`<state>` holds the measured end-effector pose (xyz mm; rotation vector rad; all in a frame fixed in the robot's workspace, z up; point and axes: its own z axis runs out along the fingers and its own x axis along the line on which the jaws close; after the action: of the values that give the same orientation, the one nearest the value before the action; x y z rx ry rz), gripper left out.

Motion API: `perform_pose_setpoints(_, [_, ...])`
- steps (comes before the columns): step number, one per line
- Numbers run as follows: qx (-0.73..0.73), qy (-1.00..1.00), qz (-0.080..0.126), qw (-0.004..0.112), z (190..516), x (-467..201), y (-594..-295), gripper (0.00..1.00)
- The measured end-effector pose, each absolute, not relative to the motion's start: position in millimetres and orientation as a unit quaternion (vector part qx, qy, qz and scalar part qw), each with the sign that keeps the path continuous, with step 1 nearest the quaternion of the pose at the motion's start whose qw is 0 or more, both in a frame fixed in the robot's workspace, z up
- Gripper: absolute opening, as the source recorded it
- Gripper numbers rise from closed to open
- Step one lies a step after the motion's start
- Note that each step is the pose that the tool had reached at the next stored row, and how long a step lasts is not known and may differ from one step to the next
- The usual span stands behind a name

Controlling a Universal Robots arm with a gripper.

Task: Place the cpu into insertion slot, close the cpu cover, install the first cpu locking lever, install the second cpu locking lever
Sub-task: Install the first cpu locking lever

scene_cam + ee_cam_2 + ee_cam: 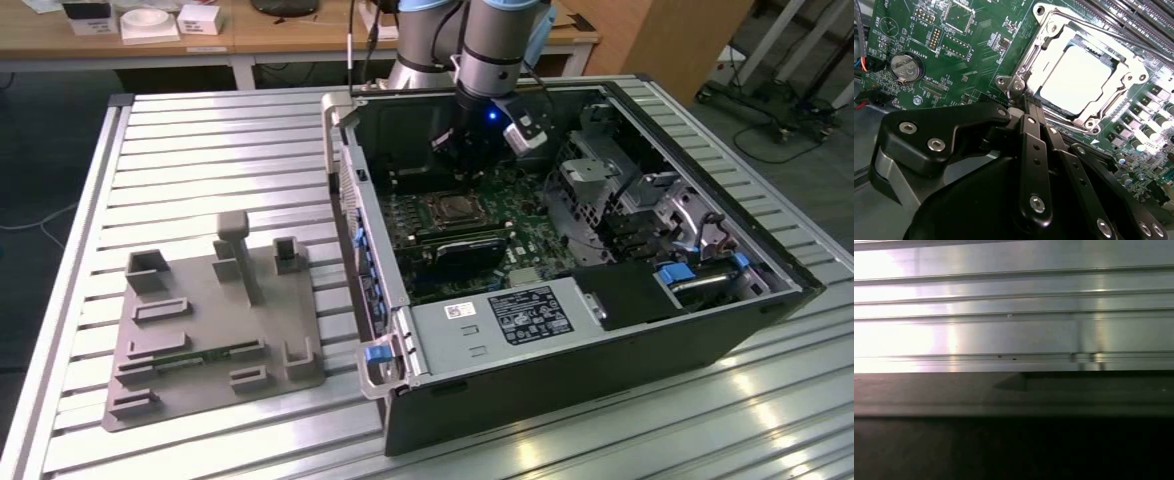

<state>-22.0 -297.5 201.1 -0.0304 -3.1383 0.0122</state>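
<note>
Exterior view showed the arm reaching into the open computer case (561, 370), the gripper (470, 158) low over the motherboard (501, 195) near the socket, its tips hidden behind its own body; second wrist view supplied what that one could not: the cpu (1080, 80) seated in the socket, the cpu cover (1050, 47) lying flat around it, the black fingers (1030, 150) drawn together at the socket's corner; any lever between them could not be made out; first wrist view recorded aluminium slats (1014, 325) above a dark edge.
</note>
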Motion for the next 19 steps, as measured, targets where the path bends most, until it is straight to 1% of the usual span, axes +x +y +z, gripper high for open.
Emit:
perform_pose_setpoints(8, [-0.010, -1.000, 0.005, 0.002, 201.4, -22.2, -297.7, 0.10])
perform_pose_setpoints(19, [-0.010, -1.000, 0.012, 0.002, 199.0, -22.2, -298.1, 0.10])
